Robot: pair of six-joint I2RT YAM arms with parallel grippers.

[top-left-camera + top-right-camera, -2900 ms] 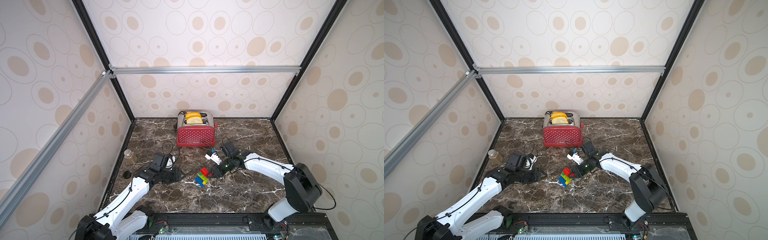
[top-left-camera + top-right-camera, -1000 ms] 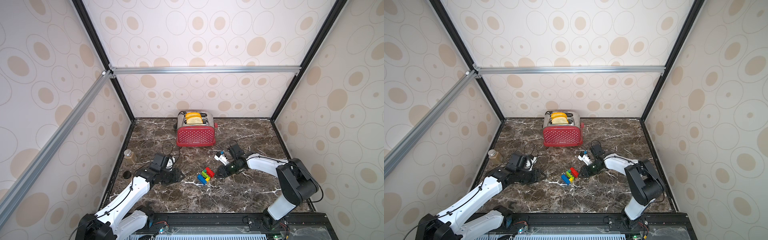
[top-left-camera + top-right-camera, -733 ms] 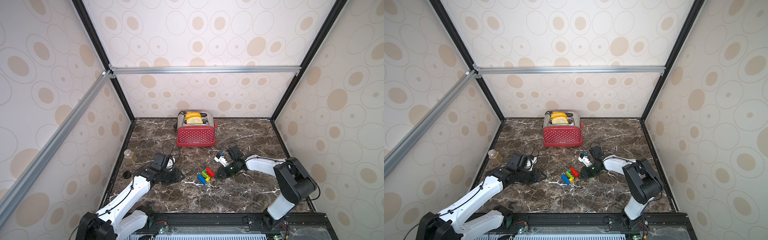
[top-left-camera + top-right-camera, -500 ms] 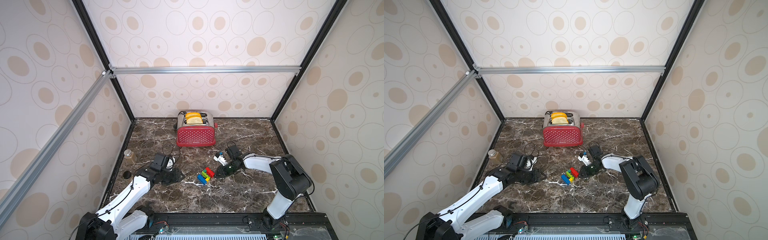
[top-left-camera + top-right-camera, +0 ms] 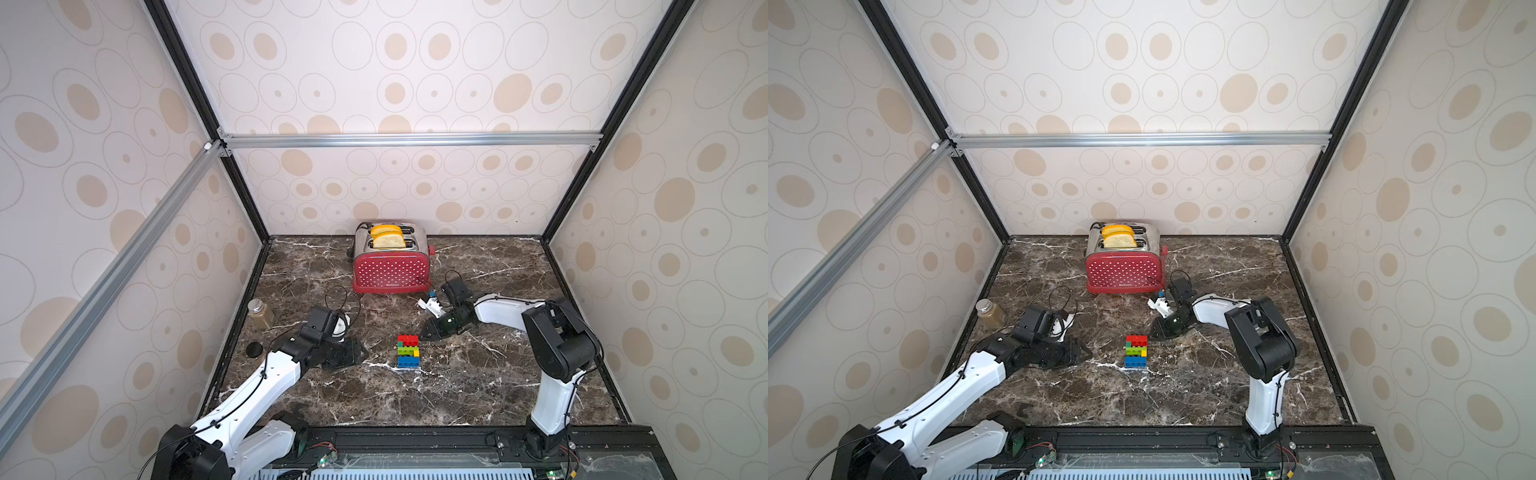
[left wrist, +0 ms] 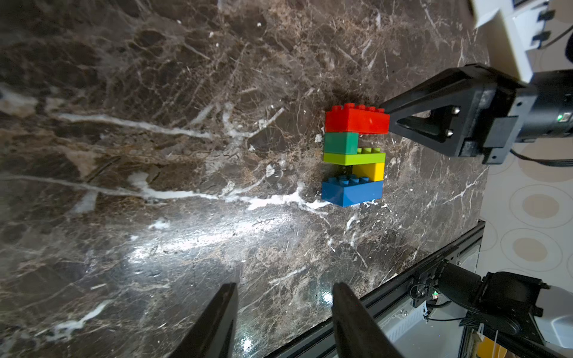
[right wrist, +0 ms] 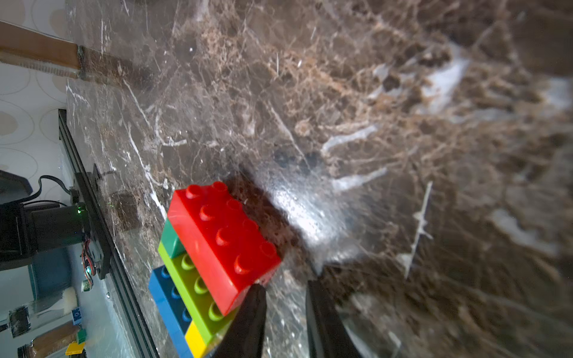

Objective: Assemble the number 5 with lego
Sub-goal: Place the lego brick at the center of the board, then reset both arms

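Observation:
The lego lies flat on the marble as one joined stack, the number 5 point(image 5: 408, 351) point(image 5: 1136, 351) point(image 6: 353, 155) point(image 7: 210, 257): red, dark green, lime green, yellow, blue. My right gripper point(image 5: 422, 336) point(image 5: 1152, 334) point(image 6: 384, 116) point(image 7: 285, 286) lies low on the table at the red brick's right end. One fingertip point(image 7: 255, 293) touches that brick's corner. Its jaws are open by a narrow gap, with only bare marble between them. My left gripper point(image 5: 365, 353) point(image 5: 1088, 353) point(image 6: 283, 288) rests open to the left of the stack, well apart from it and holding nothing.
A red polka-dot toaster point(image 5: 390, 270) with two slices of toast stands at the back middle. A small jar point(image 5: 260, 313) and a black lid point(image 5: 254, 349) sit by the left wall. The table's black front rail point(image 6: 434, 263) runs well in front of the left gripper.
The right gripper has come in against the red end of the stack. The stack has turned from slanted to straight. The left arm has not moved.

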